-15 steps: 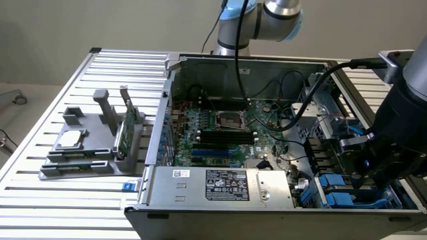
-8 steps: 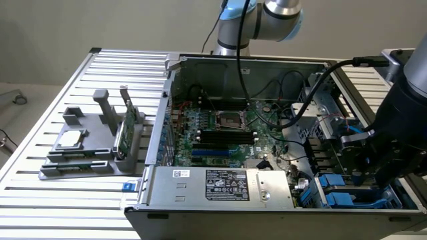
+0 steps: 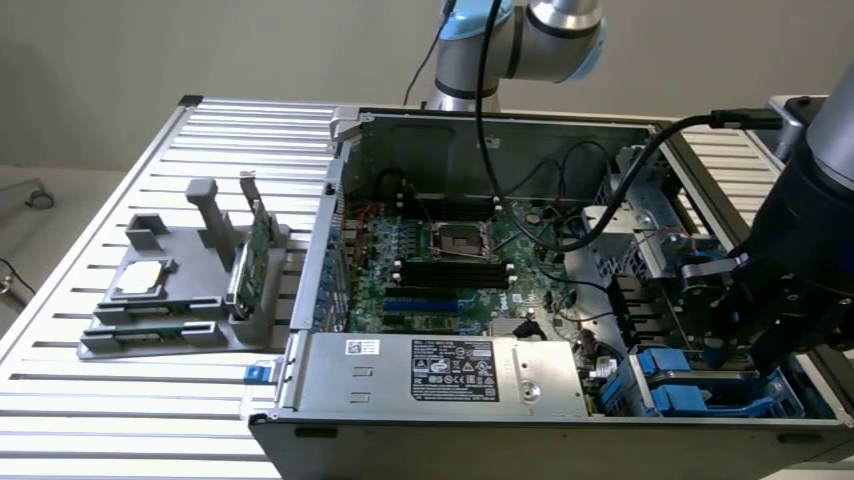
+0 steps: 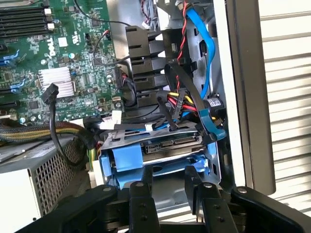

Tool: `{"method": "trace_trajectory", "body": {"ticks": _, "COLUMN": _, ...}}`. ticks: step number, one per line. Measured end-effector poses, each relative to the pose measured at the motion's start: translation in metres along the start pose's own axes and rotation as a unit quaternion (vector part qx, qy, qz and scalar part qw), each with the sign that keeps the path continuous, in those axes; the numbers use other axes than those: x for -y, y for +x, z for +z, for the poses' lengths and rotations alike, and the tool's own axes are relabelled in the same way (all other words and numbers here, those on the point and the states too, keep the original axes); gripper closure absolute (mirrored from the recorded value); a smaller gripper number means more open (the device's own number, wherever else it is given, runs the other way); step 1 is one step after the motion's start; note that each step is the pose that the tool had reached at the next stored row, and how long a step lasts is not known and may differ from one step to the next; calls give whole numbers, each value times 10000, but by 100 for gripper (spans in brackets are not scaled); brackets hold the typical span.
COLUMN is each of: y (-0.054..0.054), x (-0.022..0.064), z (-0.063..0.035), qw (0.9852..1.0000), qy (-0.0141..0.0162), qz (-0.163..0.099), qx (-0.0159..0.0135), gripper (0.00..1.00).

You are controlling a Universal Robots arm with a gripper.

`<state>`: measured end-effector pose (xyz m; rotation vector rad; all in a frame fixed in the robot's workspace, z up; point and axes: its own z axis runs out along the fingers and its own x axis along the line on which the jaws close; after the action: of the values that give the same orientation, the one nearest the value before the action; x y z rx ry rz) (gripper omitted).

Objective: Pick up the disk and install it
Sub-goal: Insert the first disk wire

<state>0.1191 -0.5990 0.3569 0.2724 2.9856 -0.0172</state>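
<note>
The computer case point(image 3: 507, 140) is sitting on the worktop point(image 3: 107, 400), with a stand point(image 3: 174, 300) standing beside it on the exterior view's left. Inside, the power supply point(image 3: 441, 375) is lying in front of the motherboard point(image 3: 454, 250). At the exterior view's right, my gripper point(image 4: 169, 182) is hanging just over the disk point(image 4: 170, 144) in its bay.

robot lab assembly cell, not an office. open pc case point(image 3: 441, 135) sits on a slotted aluminium profile table point(image 3: 200, 150), motherboard point(image 3: 454, 260) exposed inside the case. grey parts fixture point(image 3: 207, 215) on the table to the exterior view's left of the case, loose components slotted in it. robot arm point(image 3: 561, 20) rises just behind the case.
</note>
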Motion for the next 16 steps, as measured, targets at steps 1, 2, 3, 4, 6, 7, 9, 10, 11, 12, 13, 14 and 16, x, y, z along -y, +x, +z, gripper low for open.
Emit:
{"method": "trace_trajectory", "body": {"ticks": 1, "y": 0, "x": -2, "z": 0, "qw": 10000, "qy": 5, "qz": 35, "qx": -1, "gripper": 60}}
{"method": "trace_trajectory", "body": {"ticks": 2, "y": 0, "x": -5, "z": 0, "qw": 10000, "qy": 11, "qz": 67, "qx": -3, "gripper": 60}}
{"method": "trace_trajectory", "body": {"ticks": 3, "y": 0, "x": -10, "z": 0, "qw": 10000, "qy": 15, "qz": 95, "qx": -9, "gripper": 60}}
{"method": "trace_trajectory", "body": {"ticks": 4, "y": 0, "x": -15, "z": 0, "qw": 9999, "qy": 21, "qz": 117, "qx": -21, "gripper": 60}}
{"method": "trace_trajectory", "body": {"ticks": 6, "y": 1, "x": -27, "z": 0, "qw": 9999, "qy": 32, "qz": 157, "qx": -47, "gripper": 60}}
{"method": "trace_trajectory", "body": {"ticks": 7, "y": -1, "x": -33, "z": 1, "qw": 9998, "qy": 36, "qz": 171, "qx": -57, "gripper": 60}}
{"method": "trace_trajectory", "body": {"ticks": 9, "y": -7, "x": -49, "z": 2, "qw": 9998, "qy": 42, "qz": 194, "qx": -73, "gripper": 60}}
{"method": "trace_trajectory", "body": {"ticks": 10, "y": -9, "x": -58, "z": 2, "qw": 9997, "qy": 45, "qz": 206, "qx": -79, "gripper": 60}}
{"method": "trace_trajectory", "body": {"ticks": 11, "y": -12, "x": -67, "z": 3, "qw": 9997, "qy": 48, "qz": 217, "qx": -85, "gripper": 60}}
{"method": "trace_trajectory", "body": {"ticks": 12, "y": -14, "x": -77, "z": 3, "qw": 9997, "qy": 51, "qz": 229, "qx": -90, "gripper": 60}}
{"method": "trace_trajectory", "body": {"ticks": 13, "y": -16, "x": -85, "z": 3, "qw": 9996, "qy": 54, "qz": 241, "qx": -96, "gripper": 60}}
{"method": "trace_trajectory", "body": {"ticks": 14, "y": -16, "x": -92, "z": 3, "qw": 9996, "qy": 58, "qz": 260, "qx": -105, "gripper": 60}}
{"method": "trace_trajectory", "body": {"ticks": 16, "y": -15, "x": -98, "z": 4, "qw": 9994, "qy": 69, "qz": 322, "qx": -119, "gripper": 60}}
